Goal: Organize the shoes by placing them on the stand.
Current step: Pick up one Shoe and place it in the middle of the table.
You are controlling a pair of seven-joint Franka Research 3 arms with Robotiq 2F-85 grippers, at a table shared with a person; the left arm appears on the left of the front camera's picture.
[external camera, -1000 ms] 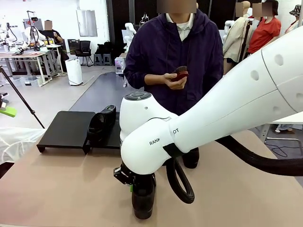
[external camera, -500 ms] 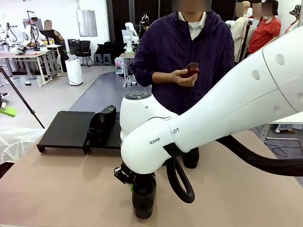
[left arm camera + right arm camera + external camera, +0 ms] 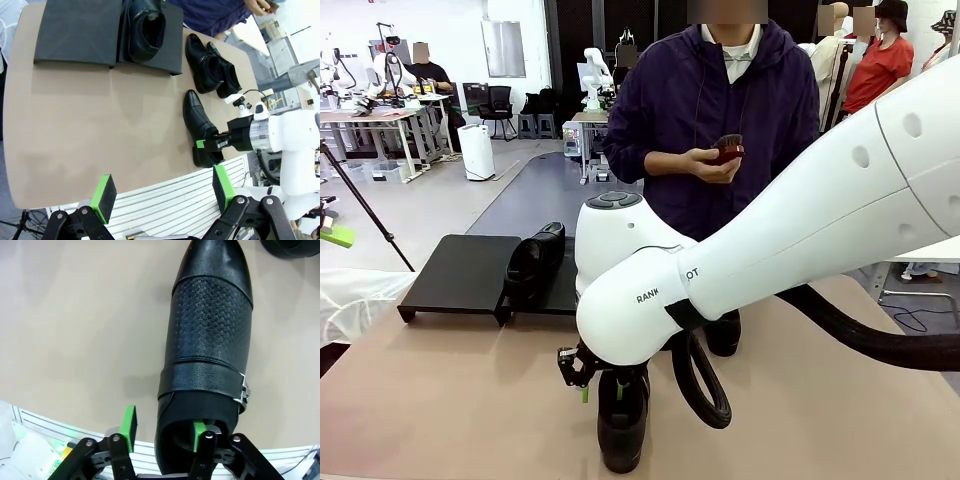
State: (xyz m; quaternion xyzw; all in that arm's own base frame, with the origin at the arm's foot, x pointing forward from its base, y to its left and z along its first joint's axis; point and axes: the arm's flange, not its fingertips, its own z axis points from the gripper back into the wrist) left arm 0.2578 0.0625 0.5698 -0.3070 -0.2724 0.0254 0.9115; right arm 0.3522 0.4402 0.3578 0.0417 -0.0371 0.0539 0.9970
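A black shoe (image 3: 622, 425) lies on the table near the front edge, also seen as the shoe (image 3: 210, 340) from above. My right gripper (image 3: 165, 429) stands open astride its heel collar, one finger (image 3: 200, 430) inside the opening and the other outside, clear of the leather. The stand (image 3: 460, 272) sits at the far left with one shoe (image 3: 535, 260) on its right panel. Two more shoes (image 3: 212, 67) lie side by side on the table to the right of the stand (image 3: 75, 30). My left gripper (image 3: 162, 187) hangs open high above the table with nothing in it.
A person (image 3: 720, 110) stands at the far side holding a small brown-red object (image 3: 728, 149). The right arm's black cable (image 3: 700, 385) loops down beside the near shoe. The stand's left panel is bare. The table's front edge is just below the near shoe.
My right gripper's jaws have spread apart and let go of the shoe's heel collar; the shoe has settled slightly nearer the front edge. The person's hand moved a little to the right.
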